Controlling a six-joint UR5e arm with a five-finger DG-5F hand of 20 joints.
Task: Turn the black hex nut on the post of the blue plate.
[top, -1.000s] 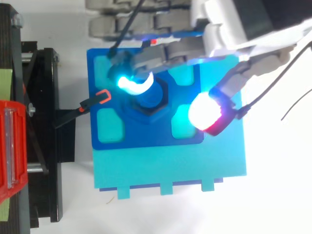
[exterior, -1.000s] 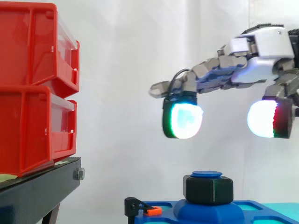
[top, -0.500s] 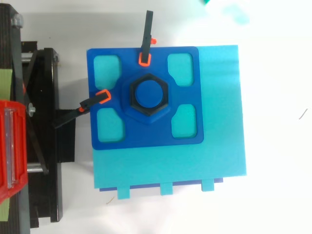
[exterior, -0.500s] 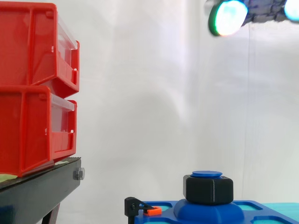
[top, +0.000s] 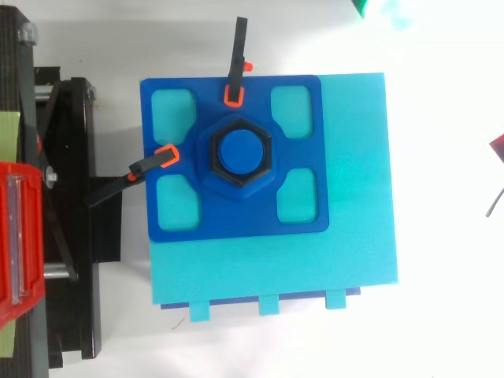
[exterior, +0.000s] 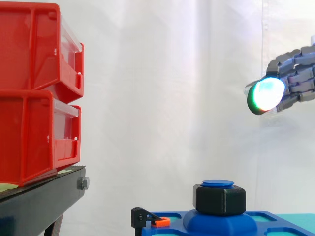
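Observation:
The black hex nut (exterior: pixel 219 199) sits on the blue post (top: pixel 239 150) at the middle of the blue plate (top: pixel 236 216), with the post's round cap showing above it. My hand (exterior: pixel 295 73) hangs at the right edge of the side view, well above and to the right of the nut. Its fingers reach leftwards, relaxed and holding nothing. One fingertip (exterior: pixel 266 95) glows white and green. The hand touches neither the nut nor the plate.
The blue plate lies on a teal base (top: pixel 354 236). Two black clamps with orange tips (top: pixel 161 157) (top: pixel 233 94) grip the plate's left and far edges. Stacked red bins (exterior: pixel 34 93) stand on a black stand (exterior: pixel 39 201) to the left.
One second ago the hand hovered open just over the nut. It then rose up out of the way, and now it has come lower at the right edge.

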